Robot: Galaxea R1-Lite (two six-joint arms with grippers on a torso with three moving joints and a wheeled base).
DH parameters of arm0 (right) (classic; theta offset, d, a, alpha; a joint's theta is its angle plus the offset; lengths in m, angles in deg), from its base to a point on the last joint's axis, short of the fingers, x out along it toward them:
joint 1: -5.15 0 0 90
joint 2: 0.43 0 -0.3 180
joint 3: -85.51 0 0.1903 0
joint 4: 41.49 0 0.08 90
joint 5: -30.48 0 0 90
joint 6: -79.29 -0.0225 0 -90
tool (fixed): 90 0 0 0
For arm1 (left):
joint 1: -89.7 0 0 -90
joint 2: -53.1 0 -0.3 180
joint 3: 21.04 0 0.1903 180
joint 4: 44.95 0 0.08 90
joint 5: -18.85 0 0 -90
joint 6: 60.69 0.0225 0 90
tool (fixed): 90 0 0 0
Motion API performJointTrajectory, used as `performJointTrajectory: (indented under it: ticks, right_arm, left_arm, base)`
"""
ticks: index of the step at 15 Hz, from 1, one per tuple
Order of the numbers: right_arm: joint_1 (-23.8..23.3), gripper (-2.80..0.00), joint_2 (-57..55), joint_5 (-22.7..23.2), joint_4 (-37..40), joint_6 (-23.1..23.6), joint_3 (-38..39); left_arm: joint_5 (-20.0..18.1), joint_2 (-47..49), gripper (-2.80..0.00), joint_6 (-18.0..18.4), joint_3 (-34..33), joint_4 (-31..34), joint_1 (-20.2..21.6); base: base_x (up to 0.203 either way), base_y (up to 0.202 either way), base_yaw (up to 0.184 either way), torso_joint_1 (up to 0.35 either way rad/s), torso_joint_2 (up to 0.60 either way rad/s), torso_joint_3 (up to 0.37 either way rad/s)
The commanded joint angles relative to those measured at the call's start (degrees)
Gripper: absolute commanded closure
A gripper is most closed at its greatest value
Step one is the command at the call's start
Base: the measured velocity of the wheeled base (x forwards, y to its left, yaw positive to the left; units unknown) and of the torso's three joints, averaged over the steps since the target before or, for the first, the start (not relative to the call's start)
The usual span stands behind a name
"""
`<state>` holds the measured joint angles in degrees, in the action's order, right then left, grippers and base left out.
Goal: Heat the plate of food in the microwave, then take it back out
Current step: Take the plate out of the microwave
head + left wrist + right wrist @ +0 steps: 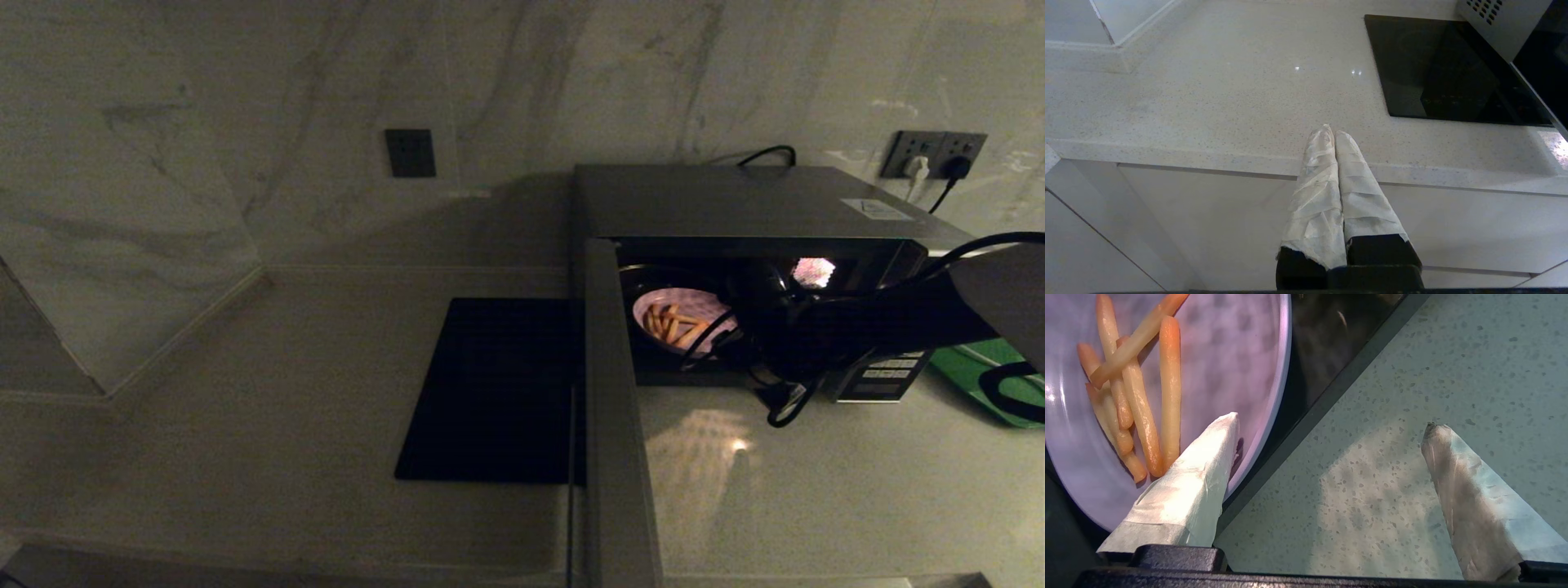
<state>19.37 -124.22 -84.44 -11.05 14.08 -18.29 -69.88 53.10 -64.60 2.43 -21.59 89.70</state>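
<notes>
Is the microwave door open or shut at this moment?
Open. The microwave door swings out toward the camera, exposing the lit cavity with the plate of food inside.

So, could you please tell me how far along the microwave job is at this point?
Done: the silver-grey microwave stands open, the lilac plate of fries inside. In hand: the right gripper, fingers wide, straddles the plate's near rim at the doorway. Whether heating has happened can't be told. Left: at least bringing the plate out onto the counter. The left gripper idles, shut.

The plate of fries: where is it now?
In the head view, the plate of fries sits inside the open microwave, right of the black mat.
</notes>
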Motion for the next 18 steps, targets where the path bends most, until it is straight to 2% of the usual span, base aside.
performJointTrajectory:
  ticks: [1,18]
  right_arm:
    - [0.0,-2.80,0.6,-0.2,0.0,-0.4,0.2]
    - [0.0,-2.80,0.5,-0.2,0.1,-0.3,-0.1]
  left_arm:
    - [0.0,0.0,0.00,0.0,0.0,0.0,0.0]
    - [0.0,0.0,0.00,0.0,0.0,0.0,0.0]
  base:
    - [0.000,0.000,0.000,0.000,0.00,0.000]
    - [0.000,0.000,0.000,0.000,0.00,0.000]
